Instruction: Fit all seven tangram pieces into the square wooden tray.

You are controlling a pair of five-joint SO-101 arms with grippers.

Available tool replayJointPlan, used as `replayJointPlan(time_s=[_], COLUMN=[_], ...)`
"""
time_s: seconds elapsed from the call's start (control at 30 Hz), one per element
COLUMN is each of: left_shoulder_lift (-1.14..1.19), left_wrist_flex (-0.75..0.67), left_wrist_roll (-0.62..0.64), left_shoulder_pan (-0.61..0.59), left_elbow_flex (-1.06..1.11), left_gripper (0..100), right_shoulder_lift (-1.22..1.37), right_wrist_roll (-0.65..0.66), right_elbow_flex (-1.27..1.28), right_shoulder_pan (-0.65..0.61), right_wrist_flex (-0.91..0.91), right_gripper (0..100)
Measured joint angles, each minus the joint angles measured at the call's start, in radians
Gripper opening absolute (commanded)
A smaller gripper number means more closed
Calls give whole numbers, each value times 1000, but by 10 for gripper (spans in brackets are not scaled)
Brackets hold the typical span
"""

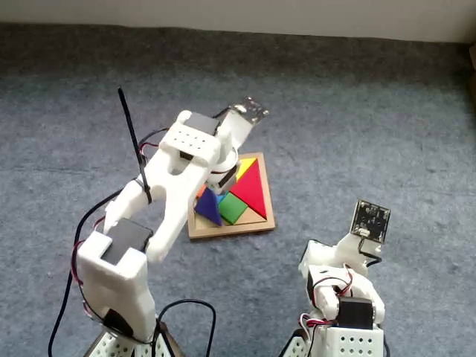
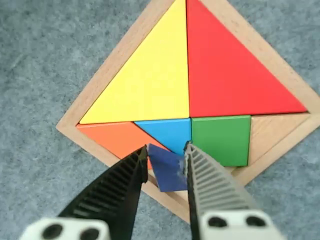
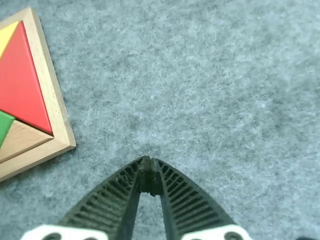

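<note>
Tray (image 1: 232,229): on the carpet (image 1: 372,111), before the left arm.
Left gripper (image 2: 166,150): over the tray's left part, clasping a loose piece (image 2: 167,176).
Right gripper (image 3: 150,164): over the carpet, right of the tray, shut.

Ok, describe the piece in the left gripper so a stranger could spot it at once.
Find the square wooden tray on the grey carpet. At its rim, between the orange piece and the green square, the left gripper holds a dark blue piece. It is the darkest piece, deeper than the light blue triangle beside it.
</note>
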Motion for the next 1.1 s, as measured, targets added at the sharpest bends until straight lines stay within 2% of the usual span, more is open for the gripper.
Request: replayJointPlan(time_s=[0.2, 0.53, 0.67, 0.8, 1.1], left_shoulder_lift=[14, 12, -60, -199, -582], left_wrist_flex=[0, 23, 32, 34, -235], left_wrist_roll=[26, 63, 63, 63, 64], left_shoulder_pan=[-83, -81, -75, -80, -78], left_elbow_flex=[0, 0, 25, 141, 525], left_gripper=[130, 128, 127, 127, 126], right_shoulder_lift=[0, 0, 0, 0, 0], right_wrist_roll=[0, 0, 0, 0, 0], right_elbow_flex=[0, 0, 0, 0, 0], right_shoulder_pan=[0, 0, 0, 0, 0], right_wrist_flex=[0, 0, 0, 0, 0], right_gripper=[4, 4, 4, 4, 4])
